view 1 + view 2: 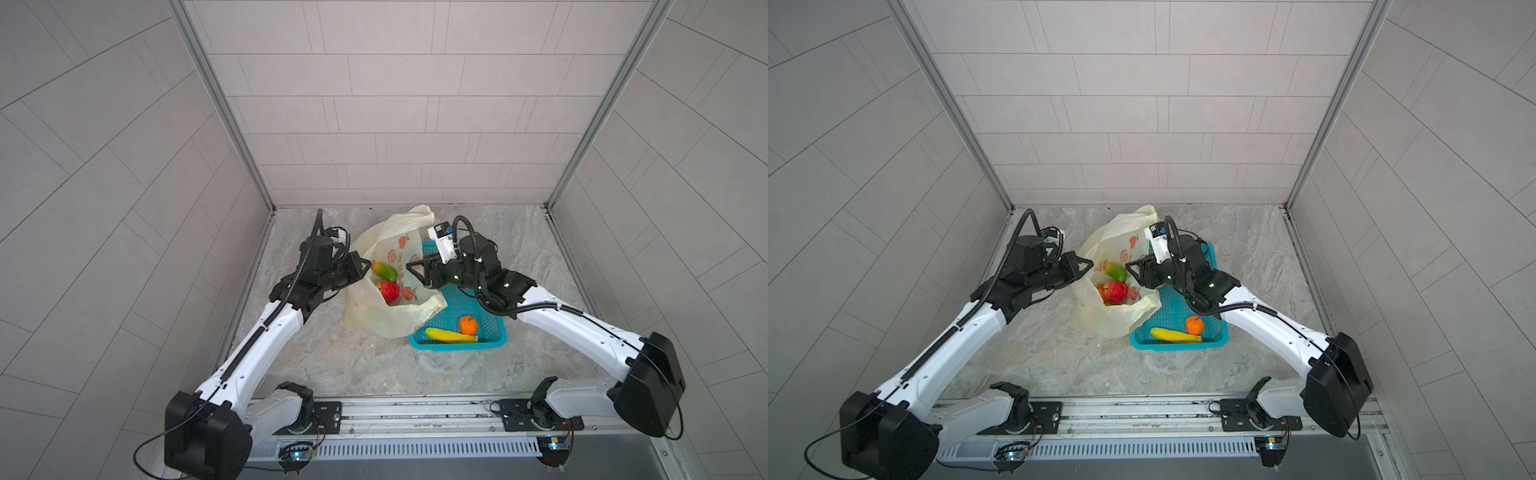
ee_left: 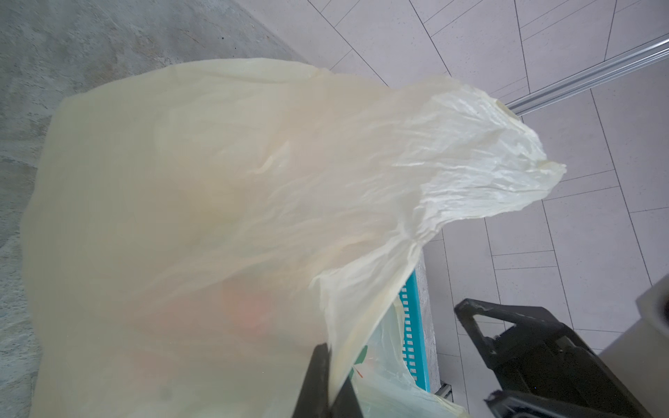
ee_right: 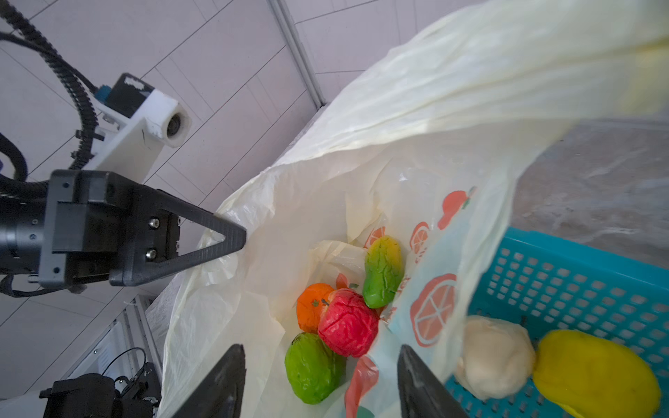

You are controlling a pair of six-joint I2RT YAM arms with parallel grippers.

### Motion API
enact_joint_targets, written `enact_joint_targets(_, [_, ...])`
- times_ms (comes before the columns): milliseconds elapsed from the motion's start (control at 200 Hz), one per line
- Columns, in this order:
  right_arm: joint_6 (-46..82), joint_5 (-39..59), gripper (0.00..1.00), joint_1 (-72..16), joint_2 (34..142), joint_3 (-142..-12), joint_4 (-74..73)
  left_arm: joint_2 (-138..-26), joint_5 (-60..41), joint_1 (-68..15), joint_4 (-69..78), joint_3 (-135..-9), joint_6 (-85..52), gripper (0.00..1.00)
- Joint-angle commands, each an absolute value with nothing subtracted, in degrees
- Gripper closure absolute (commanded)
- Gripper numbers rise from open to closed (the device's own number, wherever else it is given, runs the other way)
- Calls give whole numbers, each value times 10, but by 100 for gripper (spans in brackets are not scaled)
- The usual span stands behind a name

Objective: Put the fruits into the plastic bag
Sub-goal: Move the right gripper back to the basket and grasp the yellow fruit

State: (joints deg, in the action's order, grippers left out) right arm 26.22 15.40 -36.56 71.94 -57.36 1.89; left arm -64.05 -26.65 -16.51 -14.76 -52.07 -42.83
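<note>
Cream plastic bag [image 1: 374,320] gapes because the left gripper [image 1: 365,264] pinches its rim, right gripper [image 3: 318,349] spread empty over its mouth, fruits [image 1: 388,291] inside, banana [image 1: 449,335] and tangerine [image 1: 468,325] in the basket [image 1: 457,344] alongside.

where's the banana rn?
In both top views the banana lies along the near wall of the teal basket, right of centre, with the tangerine just behind it, outside the plastic bag.

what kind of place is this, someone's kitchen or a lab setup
Most likely a robot test cell, not a home kitchen: the left arm and right arm are mounted on a metal rail, and tile-look wall panels in aluminium framing box in a small stone-look table.
</note>
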Motion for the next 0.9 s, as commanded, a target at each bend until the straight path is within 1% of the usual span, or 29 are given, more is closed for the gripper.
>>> enact_joint_targets(0, [299, 50, 36, -340, 662, -527, 24, -634, -260, -164, -136, -517, -425, 100])
enact_joint_targets(100, [352, -45, 35, -309, 616, -472, 27, -635, -262, -163, -137, -518, -426, 100])
enact_joint_targets(165, [388, -62, 34, -280, 606, -446, 29, -634, -262, -163, -137, -515, -429, 100])
enact_joint_targets(290, [404, -30, 33, -239, 640, -432, 23, -631, -258, -163, -130, -510, -431, 100])
enact_joint_targets(485, [389, 44, 30, -229, 780, -508, 71, -637, -261, -163, -136, -519, -430, 100])
enact_joint_targets(776, [382, 73, 28, -225, 918, -593, 86, -633, -258, -163, -138, -517, -429, 100])
enact_joint_targets(896, [378, 79, 27, -222, 969, -636, 118, -634, -257, -163, -139, -518, -424, 100])
